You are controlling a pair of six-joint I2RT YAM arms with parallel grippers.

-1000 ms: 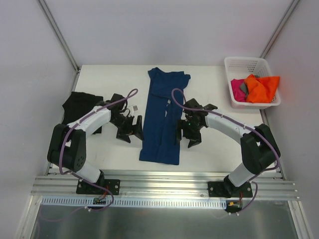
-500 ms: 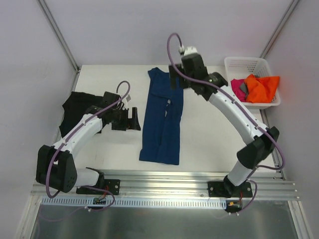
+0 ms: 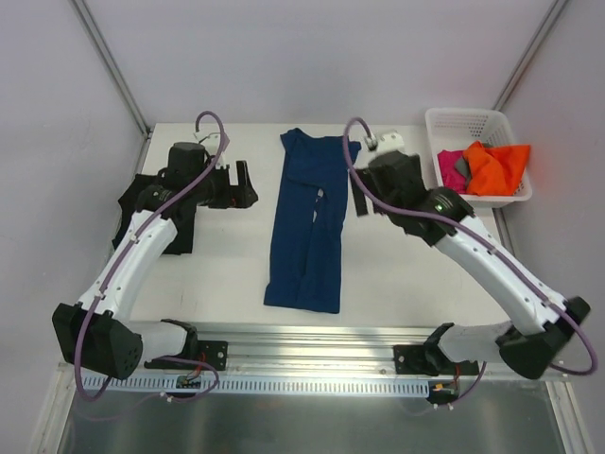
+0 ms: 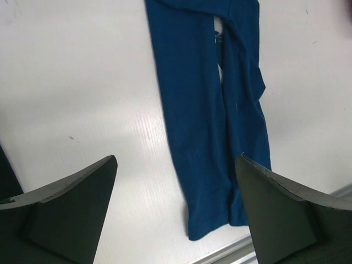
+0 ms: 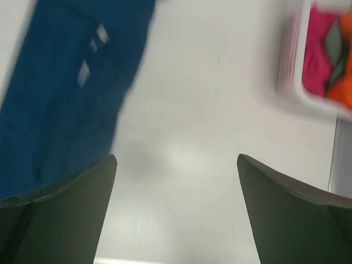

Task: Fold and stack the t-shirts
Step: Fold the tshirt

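The left gripper point(image 3: 242, 185) and right gripper point(image 3: 359, 197) hang at 9 and 3 o'clock of the navy t-shirt point(image 3: 307, 236). Their fingers are spread wide and empty, probably poised to take its far end for the next fold. The shirt lies mid-table point(image 3: 406, 274) as 1 long narrow strip, sides folded inward, running 12 to 6 o'clock. A black t-shirt point(image 3: 137, 200) sits at 9 o'clock.

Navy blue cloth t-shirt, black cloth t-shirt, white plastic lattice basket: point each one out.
Navy blue cloth t-shirt point(image 3: 307, 227), top external view, middle of the folded strip.
Black cloth t-shirt point(image 3: 130, 200), top external view, its uncovered left part.
White plastic lattice basket point(image 3: 463, 118), top external view, far wall.
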